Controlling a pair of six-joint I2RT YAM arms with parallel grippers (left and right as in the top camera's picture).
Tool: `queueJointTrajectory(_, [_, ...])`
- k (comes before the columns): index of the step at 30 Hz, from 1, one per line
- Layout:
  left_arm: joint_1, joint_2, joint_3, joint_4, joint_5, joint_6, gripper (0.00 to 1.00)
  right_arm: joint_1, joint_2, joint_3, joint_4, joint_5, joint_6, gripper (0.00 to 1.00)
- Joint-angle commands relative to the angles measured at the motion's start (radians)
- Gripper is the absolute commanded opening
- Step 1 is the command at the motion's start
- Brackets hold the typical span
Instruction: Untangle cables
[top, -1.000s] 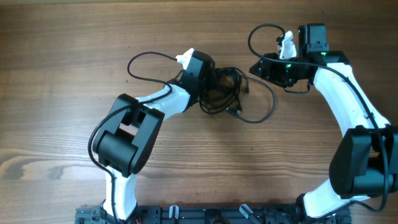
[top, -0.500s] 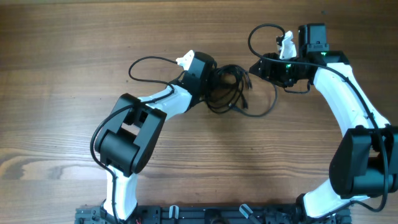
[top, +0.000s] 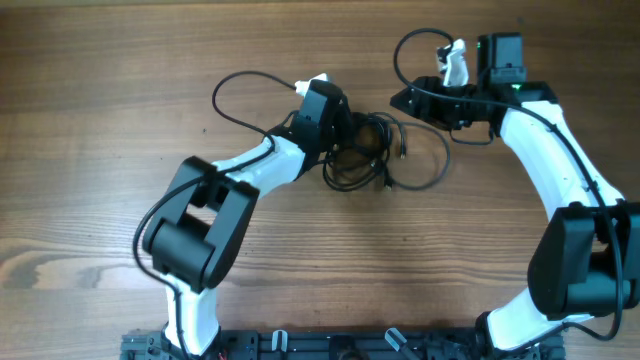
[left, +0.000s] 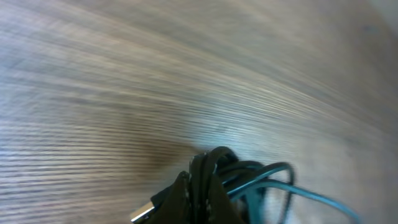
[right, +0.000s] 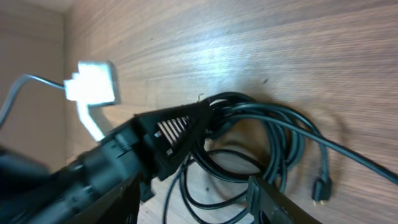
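The cables (right: 287, 149) lie in overlapping black loops on the wooden table (right: 348, 56), with one small plug (right: 321, 188) lying free beside them. The left gripper (right: 203, 115) pinches the bundle's edge (its jaws pressed together). The right gripper (right: 194, 199) gapes over the loops, gripping nothing.

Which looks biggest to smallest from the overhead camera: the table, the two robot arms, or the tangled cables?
Largest: the table.
Then the left arm and right arm, which look about alike.
Smallest: the cable bundle.
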Motion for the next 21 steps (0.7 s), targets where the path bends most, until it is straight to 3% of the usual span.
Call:
queueJointTrajectory(1, [-0.002,-0.111,-0.003,0.008,0.054,0.097,0.04,0.056,-0.003,0.001,0.006,0.015,0.089,0.56])
queueJointTrajectory(7, [-0.002,-0.152,-0.003,0.008,0.053,0.092,0.04,0.092,0.013,0.001,0.006,0.096,0.188,0.56])
queueJointTrajectory(17, [-0.001,-0.157,-0.003,0.008,0.054,-0.044,0.04,0.095,0.052,0.001,0.031,0.090,0.237,0.54])
queueJointTrajectory(21, [-0.001,-0.157,-0.003,0.007,0.061,-0.062,0.04,0.095,0.104,0.001,0.045,0.090,0.254,0.47])
